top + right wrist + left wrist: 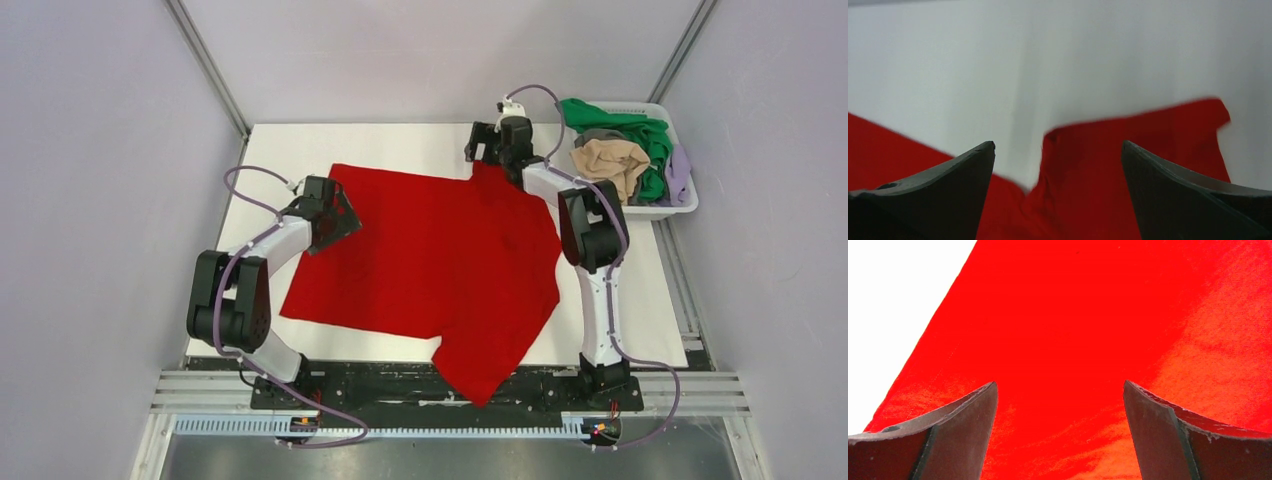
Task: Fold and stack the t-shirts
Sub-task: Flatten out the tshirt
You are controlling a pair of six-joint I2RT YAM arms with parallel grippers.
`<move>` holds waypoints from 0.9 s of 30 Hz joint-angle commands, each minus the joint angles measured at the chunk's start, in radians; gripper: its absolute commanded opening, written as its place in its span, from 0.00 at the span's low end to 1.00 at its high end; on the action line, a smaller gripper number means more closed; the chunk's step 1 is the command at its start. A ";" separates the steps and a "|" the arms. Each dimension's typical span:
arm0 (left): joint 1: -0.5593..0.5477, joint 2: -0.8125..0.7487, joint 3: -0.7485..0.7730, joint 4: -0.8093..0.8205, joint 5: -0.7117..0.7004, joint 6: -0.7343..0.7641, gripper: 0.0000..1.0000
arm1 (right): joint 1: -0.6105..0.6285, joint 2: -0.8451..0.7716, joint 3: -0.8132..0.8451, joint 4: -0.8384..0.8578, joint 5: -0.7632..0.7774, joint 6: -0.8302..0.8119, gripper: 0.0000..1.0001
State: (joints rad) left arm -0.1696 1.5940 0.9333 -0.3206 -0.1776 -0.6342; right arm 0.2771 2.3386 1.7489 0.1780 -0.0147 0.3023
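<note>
The red t-shirt [440, 260] lies spread on the white worktop [400, 140], mostly flat. It is skewed to the worktop's edges: its long axis runs on a diagonal from the far left toward the near right. There one corner trails over the near edge onto the rail between the arm bases. Which end is the collar I cannot tell.

The left tool [1060, 382] hangs over the shirt's left edge. Its fingers stand wide apart with nothing pinched, and red cloth fills the whole gap beneath them, with the hem line just to the tool's left. The right tool [1058, 142] sits at the shirt's far right corner, also spread wide and holding nothing. A lifted flap of red cloth lies between and just ahead of its fingers, and bare worktop lies beyond.

So the two tools flank the shirt across its short axis, each already over cloth, the left at the side and the right at the far corner. The overhanging near corner is well apart from both tools and nearer the right arm's base.

I judge that the coming move turns on this skew. A pinch at both points would let the arms drag the shirt square and pull the trailing corner back before any fold.

The remaining shirts, green [640, 135], beige [610, 160], grey [597, 135] and lavender [680, 170], are heaped in the white basket [690, 205] at the far right, beside the right arm.
</note>
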 commanded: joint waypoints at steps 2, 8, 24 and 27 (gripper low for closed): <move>0.001 -0.008 0.089 0.017 0.042 0.019 1.00 | 0.002 -0.340 -0.321 -0.075 0.058 -0.063 0.98; -0.003 0.076 0.186 -0.027 0.078 0.040 1.00 | 0.007 -0.623 -0.661 -0.229 0.084 -0.050 0.98; -0.061 0.393 0.458 -0.232 0.002 0.045 1.00 | 0.006 -0.560 -0.753 -0.328 0.258 -0.067 0.98; -0.048 0.452 0.501 -0.251 0.013 0.030 1.00 | -0.007 -0.499 -0.694 -0.326 0.266 -0.068 0.98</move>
State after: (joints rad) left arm -0.2359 1.9728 1.3720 -0.5270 -0.1505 -0.6033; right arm 0.2848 1.7649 0.9760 -0.1551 0.2058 0.2493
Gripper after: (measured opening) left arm 0.993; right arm 0.979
